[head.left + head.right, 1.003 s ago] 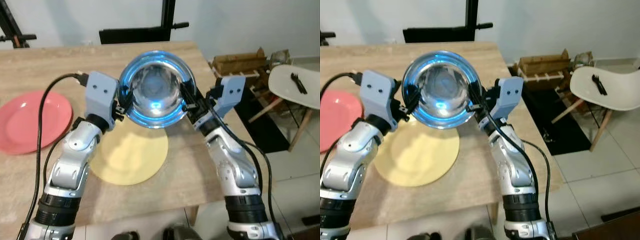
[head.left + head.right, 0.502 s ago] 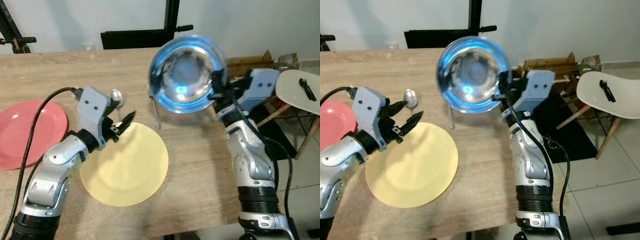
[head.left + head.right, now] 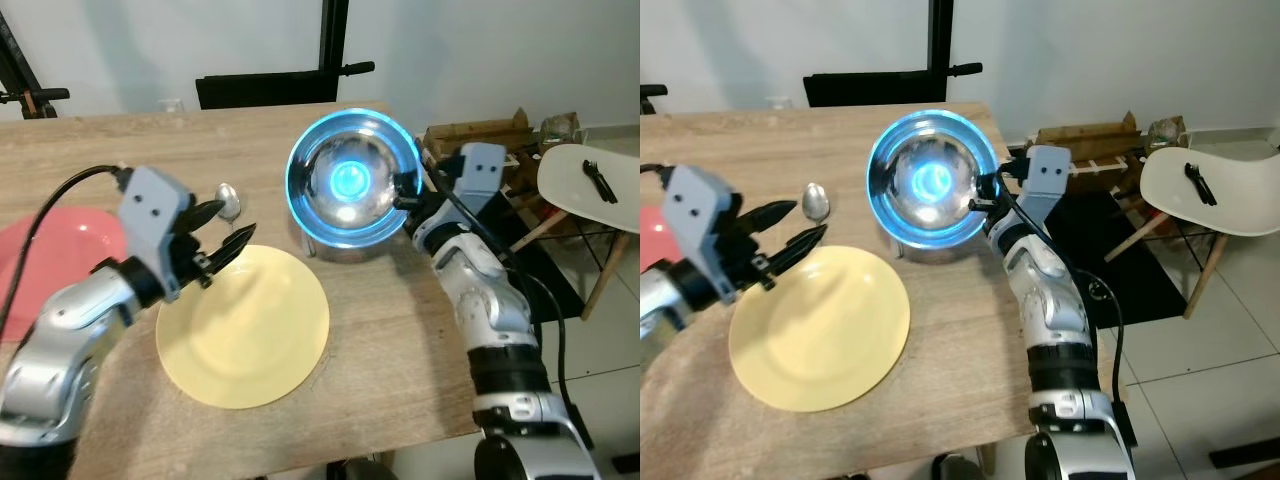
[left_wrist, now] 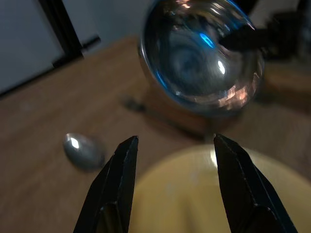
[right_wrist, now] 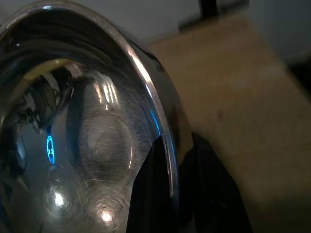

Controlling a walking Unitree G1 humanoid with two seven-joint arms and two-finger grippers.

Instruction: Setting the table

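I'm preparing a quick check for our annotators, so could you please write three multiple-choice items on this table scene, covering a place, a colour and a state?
1. Where does the spoon lie?
A. On the wooden table, beyond the plate
B. Inside the bowl
C. On the white chair

2. What colour is the plate nearest the left claw?
A. Green
B. Yellow
C. Black

3. How is the metal bowl held?
A. Lying flat on the plate
B. Pinched at its rim by the right claw
C. Carried by a person

Answers: 1 A, the spoon rests on bare wood; 2 B, the plate under that claw is yellow; 3 B, the right wrist view shows fingers clamping the rim.
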